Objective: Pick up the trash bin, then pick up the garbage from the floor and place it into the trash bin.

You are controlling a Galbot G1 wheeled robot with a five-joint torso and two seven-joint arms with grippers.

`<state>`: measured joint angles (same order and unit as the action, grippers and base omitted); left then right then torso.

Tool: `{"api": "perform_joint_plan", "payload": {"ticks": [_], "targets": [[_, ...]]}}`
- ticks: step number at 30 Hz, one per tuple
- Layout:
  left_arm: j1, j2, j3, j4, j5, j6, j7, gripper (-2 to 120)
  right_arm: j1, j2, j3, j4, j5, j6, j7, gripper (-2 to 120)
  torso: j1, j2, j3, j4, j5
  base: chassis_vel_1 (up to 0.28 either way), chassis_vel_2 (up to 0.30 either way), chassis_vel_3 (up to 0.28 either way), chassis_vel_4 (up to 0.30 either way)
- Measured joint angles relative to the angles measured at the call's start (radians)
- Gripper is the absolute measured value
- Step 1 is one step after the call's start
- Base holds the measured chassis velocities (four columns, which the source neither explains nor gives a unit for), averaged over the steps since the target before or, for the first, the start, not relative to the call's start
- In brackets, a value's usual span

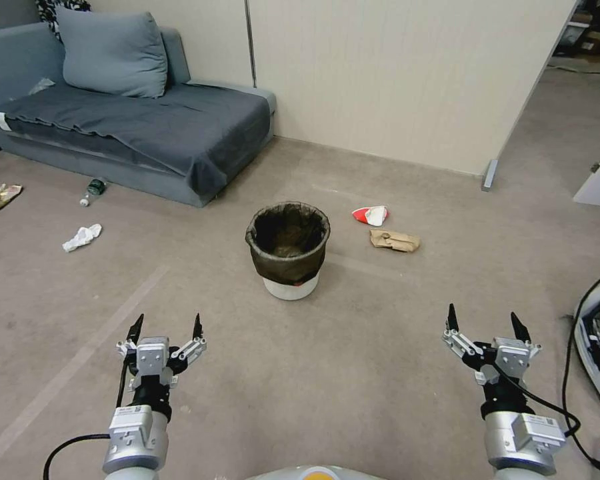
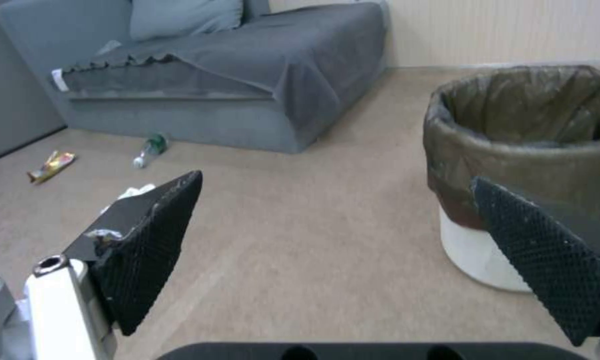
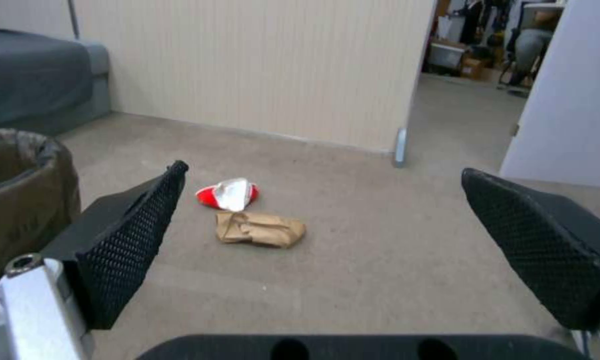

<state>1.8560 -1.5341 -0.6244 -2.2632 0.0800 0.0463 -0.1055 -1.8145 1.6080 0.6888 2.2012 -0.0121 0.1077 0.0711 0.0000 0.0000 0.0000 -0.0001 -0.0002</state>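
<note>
Head view: left pincer (image 1: 166, 323), right pincer (image 1: 483, 320) wide, empty.

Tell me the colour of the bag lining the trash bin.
Dark brown-black, folded over the white trash bin; the left wrist view shows it best.

The bin (image 1: 288, 250) stands mid-frame on the floor (image 1: 353, 373). Just right of it lie a wrapper (image 1: 371, 215) and, below that, a paper bag (image 1: 395, 241). At upper left sits a sofa (image 1: 133, 127); below it lie a bottle (image 1: 93, 191), tissue (image 1: 82, 237) and, at the left edge, another wrapper (image 1: 3, 197).
</note>
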Motion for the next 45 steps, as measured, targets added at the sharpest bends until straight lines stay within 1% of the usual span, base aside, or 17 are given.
{"api": "perform_joint_plan", "payload": {"ticks": [32,38,41,42,45], "targets": [[0.002,0.0,-0.001,-0.003,-0.001,-0.003,0.001,100,-0.004,0.0,-0.001,0.0,-0.001,0.012,0.004,100,0.0,0.0,0.0,0.0,0.0002,-0.168,0.164,0.166,-0.171],[0.0,0.007,0.003,-0.003,-0.015,0.004,0.001,100,-0.006,0.0,-0.006,-0.003,-0.002,0.022,0.005,100,0.0,0.0,0.0,0.0001,0.0002,-0.128,0.125,0.114,-0.101],[-0.011,0.026,0.008,-0.011,-0.058,0.06,0.02,100,-0.005,0.0,-0.007,-0.003,0.0,0.022,0.005,100,0.0,0.0,0.0,0.0001,0.0001,-0.01,0.012,0.018,-0.007],[-0.011,0.026,0.008,-0.011,-0.058,0.06,0.02,100,-0.005,0.0,-0.007,-0.003,0.0,0.022,0.005,100,0.0,0.0,0.0,0.0001,0.0001,0.0,0.0,0.0,0.0],[-0.042,0.043,0.011,-0.017,-0.079,0.135,0.03,100,-0.004,0.0,-0.006,-0.004,0.006,0.022,0.009,100,0.0,0.0,0.0,0.0001,0.0002,0.0,0.0,0.0,0.0]]}}
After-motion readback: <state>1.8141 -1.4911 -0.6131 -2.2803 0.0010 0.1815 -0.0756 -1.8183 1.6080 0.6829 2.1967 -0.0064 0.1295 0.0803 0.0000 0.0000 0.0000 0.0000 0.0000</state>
